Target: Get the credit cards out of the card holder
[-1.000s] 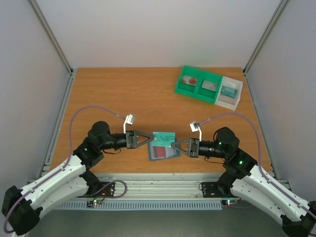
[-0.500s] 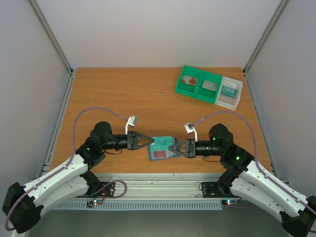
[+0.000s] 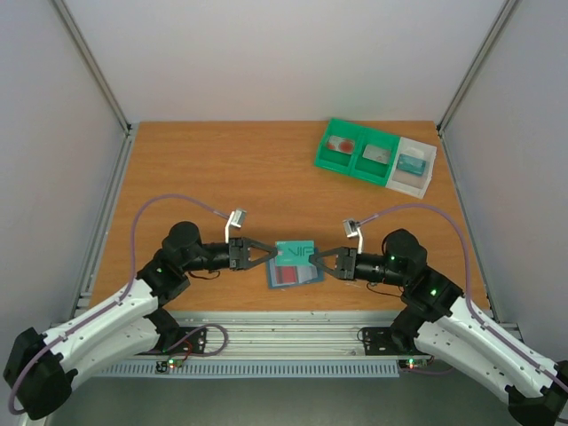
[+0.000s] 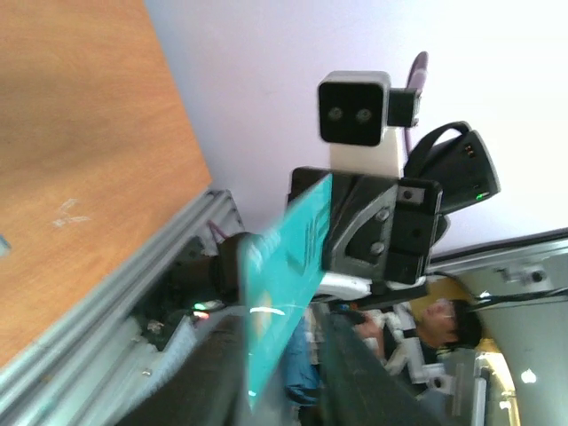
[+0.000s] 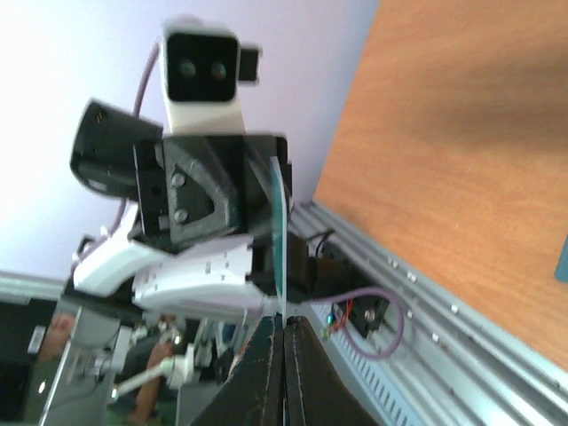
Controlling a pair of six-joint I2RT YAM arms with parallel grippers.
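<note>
The blue-grey card holder (image 3: 306,274) lies near the table's front edge, with a red credit card (image 3: 286,274) showing in it. High above it a teal card (image 3: 295,251) hangs level between both grippers. My right gripper (image 3: 323,259) is shut on the card's right edge, and in the right wrist view the teal card (image 5: 280,240) runs edge-on into my right gripper (image 5: 284,324). My left gripper (image 3: 272,256) sits at the card's left edge. In the left wrist view the teal card (image 4: 284,284) leans on one finger of my left gripper (image 4: 280,390), with a gap to the other.
A green two-compartment tray (image 3: 355,165) stands at the back right, holding a reddish piece (image 3: 341,143) and a grey piece (image 3: 377,154). A white tray (image 3: 427,169) joined to it holds a teal piece (image 3: 409,163). Metal rails (image 3: 293,328) run along the front edge.
My left gripper closed round the teal card's left edge, then eased slightly apart. The right arm pushed left with the card and has drawn back to the right.
</note>
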